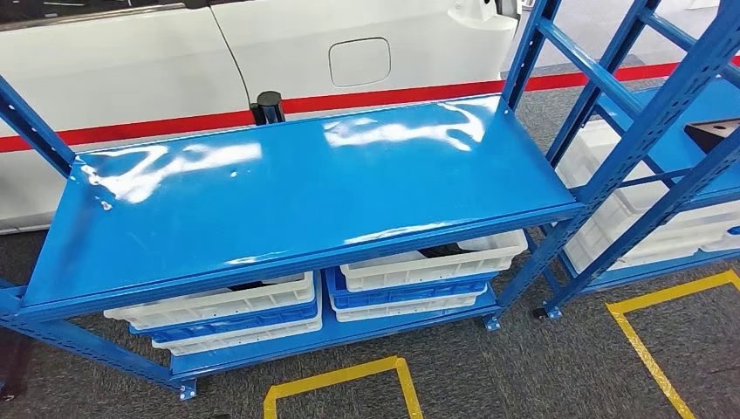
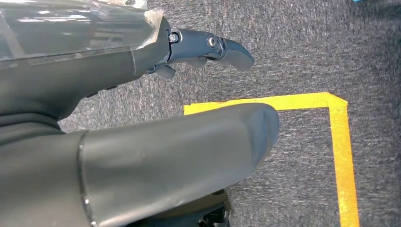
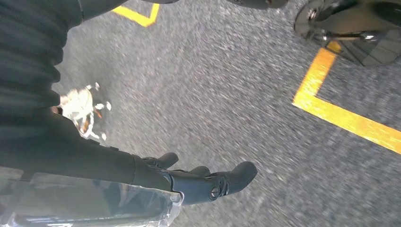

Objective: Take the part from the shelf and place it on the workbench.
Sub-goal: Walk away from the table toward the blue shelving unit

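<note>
Two blue racks stand before me in the head view: the near shelf rack [image 1: 288, 188] with its glossy top deck, and a second rack [image 1: 663, 113] at three o'clock. On that second rack's deck, at about two o'clock from the near deck's middle, lies a dark flat part [image 1: 716, 133], cut off by the picture's edge. Under the near deck I count six stacked trays in two piles, white over blue over white; more white bins [image 1: 611, 218] sit low in the second rack. Behind the racks runs a white panel with a red stripe [image 1: 384, 98].

Both wrist views look down at grey carpet [image 2: 293, 56] instead. By my left hand [image 2: 142, 118] the floor carries one corner of yellow tape [image 2: 338, 123]; the thick thumb and darker fingers [image 2: 222, 49] stand apart and hold nothing. By my right hand [image 3: 156, 182] I count two tape marks, a yellow corner [image 3: 340, 109] and a small yellow angle [image 3: 139, 14] farther off; its fingers [image 3: 236, 177] lie loosely extended, with nothing in them. The part lies up on the rack, well apart from both hanging hands.
</note>
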You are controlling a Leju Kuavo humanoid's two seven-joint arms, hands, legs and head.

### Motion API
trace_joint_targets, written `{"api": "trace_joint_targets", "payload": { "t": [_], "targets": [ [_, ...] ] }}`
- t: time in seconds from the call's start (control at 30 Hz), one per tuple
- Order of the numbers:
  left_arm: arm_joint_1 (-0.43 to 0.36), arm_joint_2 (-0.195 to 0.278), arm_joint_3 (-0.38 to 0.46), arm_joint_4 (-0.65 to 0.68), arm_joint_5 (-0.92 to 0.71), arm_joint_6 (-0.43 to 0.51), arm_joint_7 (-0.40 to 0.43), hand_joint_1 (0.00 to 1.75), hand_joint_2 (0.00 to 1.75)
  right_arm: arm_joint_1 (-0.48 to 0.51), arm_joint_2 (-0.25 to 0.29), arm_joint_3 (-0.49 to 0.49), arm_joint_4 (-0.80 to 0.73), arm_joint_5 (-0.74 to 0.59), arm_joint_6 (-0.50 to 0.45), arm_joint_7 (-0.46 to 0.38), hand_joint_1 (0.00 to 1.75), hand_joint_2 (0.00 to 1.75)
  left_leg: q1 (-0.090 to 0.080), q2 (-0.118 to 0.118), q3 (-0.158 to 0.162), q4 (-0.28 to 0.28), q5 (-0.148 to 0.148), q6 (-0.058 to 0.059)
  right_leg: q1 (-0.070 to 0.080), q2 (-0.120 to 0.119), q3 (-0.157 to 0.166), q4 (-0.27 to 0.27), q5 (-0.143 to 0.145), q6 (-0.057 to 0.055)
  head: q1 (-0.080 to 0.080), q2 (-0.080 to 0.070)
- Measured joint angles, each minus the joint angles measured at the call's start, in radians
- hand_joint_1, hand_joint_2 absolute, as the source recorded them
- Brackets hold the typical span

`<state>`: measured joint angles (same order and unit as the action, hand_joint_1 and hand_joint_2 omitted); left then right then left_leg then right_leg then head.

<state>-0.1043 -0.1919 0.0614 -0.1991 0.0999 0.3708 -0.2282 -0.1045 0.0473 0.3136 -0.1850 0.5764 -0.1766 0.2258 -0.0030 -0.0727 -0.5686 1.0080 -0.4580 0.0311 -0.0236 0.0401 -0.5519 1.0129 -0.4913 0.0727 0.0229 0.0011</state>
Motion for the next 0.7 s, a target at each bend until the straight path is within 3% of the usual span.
{"api": "trace_joint_targets", "payload": {
  "t": [0.1, 0.2, 0.23, 0.3, 0.33, 0.37, 0.43, 0.5, 0.57, 0.6, 0.63, 0.7],
  "targets": [
    [0.000, 0.000, 0.000, 0.000, 0.000, 0.000, 0.000, 0.00, 0.00, 0.000, 0.000, 0.000, 0.000, 0.000, 0.000, 0.000, 0.00, 1.75, 0.000, -0.002, -0.001, 0.001, -0.001, -0.001, 0.000, -0.002, 0.000, 0.000, 0.001, -0.004, 0.000, 0.000],
    [0.002, 0.001, 0.000, 0.000, 0.000, 0.001, 0.000, 0.00, 0.00, -0.002, 0.001, 0.000, 0.000, 0.003, 0.000, -0.001, 0.00, 1.75, 0.004, -0.008, -0.004, -0.002, 0.001, -0.009, 0.001, -0.012, 0.003, 0.000, 0.005, -0.024, -0.003, 0.000],
    [0.002, 0.001, 0.000, 0.000, 0.000, 0.002, 0.001, 0.00, 0.00, -0.003, 0.002, 0.000, 0.000, 0.005, 0.000, -0.001, 0.00, 1.75, 0.007, 0.006, -0.020, 0.030, -0.019, -0.017, 0.001, -0.021, 0.004, 0.000, 0.006, -0.037, -0.006, 0.000],
    [0.006, 0.002, 0.000, 0.000, 0.001, 0.004, 0.001, 0.00, 0.00, -0.002, 0.002, 0.000, 0.000, 0.008, 0.001, -0.001, 0.00, 1.75, 0.012, 0.043, -0.086, 0.159, -0.068, -0.029, 0.003, -0.055, 0.006, -0.002, 0.006, -0.059, -0.009, 0.000],
    [0.006, 0.002, 0.000, 0.000, 0.001, 0.005, 0.001, 0.00, 0.00, -0.002, 0.002, 0.000, 0.000, 0.010, 0.001, -0.001, 0.00, 1.75, 0.013, 0.067, -0.102, 0.192, -0.076, -0.031, 0.005, -0.073, 0.008, -0.002, 0.004, -0.065, -0.011, 0.000],
    [0.007, 0.002, 0.000, 0.000, 0.002, 0.006, 0.001, 0.00, 0.00, -0.002, 0.003, 0.000, 0.000, 0.011, 0.002, 0.000, 0.00, 1.75, 0.012, 0.080, -0.091, 0.170, -0.055, -0.026, 0.008, -0.086, 0.011, -0.002, 0.002, -0.066, -0.011, 0.000],
    [0.004, 0.003, 0.000, 0.000, 0.002, 0.008, 0.001, 0.00, 0.00, -0.004, 0.004, 0.000, 0.000, 0.013, 0.002, -0.001, 0.00, 1.75, 0.004, 0.112, -0.027, 0.046, -0.011, -0.013, 0.014, -0.096, 0.015, -0.001, -0.002, -0.062, -0.010, 0.000],
    [0.002, 0.003, 0.000, 0.000, 0.002, 0.009, 0.001, 0.00, 0.00, -0.005, 0.005, 0.000, 0.000, 0.013, 0.002, 0.000, 0.00, 1.75, -0.006, 0.123, -0.010, 0.007, -0.008, -0.005, 0.017, -0.107, 0.017, -0.002, -0.005, -0.053, -0.010, 0.000],
    [0.003, 0.003, 0.001, 0.000, 0.002, 0.009, 0.000, 0.00, 0.00, -0.006, 0.005, 0.000, 0.000, 0.013, 0.002, 0.000, 0.00, 1.75, -0.006, 0.106, -0.009, -0.002, -0.001, 0.003, 0.016, -0.115, 0.020, -0.003, -0.008, -0.042, -0.010, 0.000],
    [0.004, 0.003, 0.001, 0.000, 0.003, 0.009, 0.000, 0.00, 0.00, -0.006, 0.005, 0.000, 0.000, 0.013, 0.002, 0.000, 0.00, 1.75, -0.003, 0.098, -0.005, -0.008, 0.004, 0.009, 0.015, -0.106, 0.016, 0.008, -0.015, -0.037, -0.010, 0.000],
    [0.003, 0.002, 0.001, 0.000, 0.004, 0.009, 0.000, 0.00, 0.00, -0.006, 0.004, 0.000, 0.000, 0.013, 0.002, 0.000, 0.00, 1.75, 0.001, 0.090, -0.003, -0.014, 0.010, 0.014, 0.015, -0.090, 0.004, 0.037, -0.031, -0.035, -0.009, 0.000],
    [0.001, 0.001, 0.001, 0.000, 0.004, 0.009, 0.000, 0.00, 0.00, -0.005, 0.003, 0.000, 0.000, 0.013, 0.002, 0.000, 0.00, 1.75, 0.004, 0.073, -0.002, -0.017, 0.014, 0.020, 0.013, -0.056, -0.055, 0.157, -0.084, -0.038, -0.006, 0.000]
  ]
}}
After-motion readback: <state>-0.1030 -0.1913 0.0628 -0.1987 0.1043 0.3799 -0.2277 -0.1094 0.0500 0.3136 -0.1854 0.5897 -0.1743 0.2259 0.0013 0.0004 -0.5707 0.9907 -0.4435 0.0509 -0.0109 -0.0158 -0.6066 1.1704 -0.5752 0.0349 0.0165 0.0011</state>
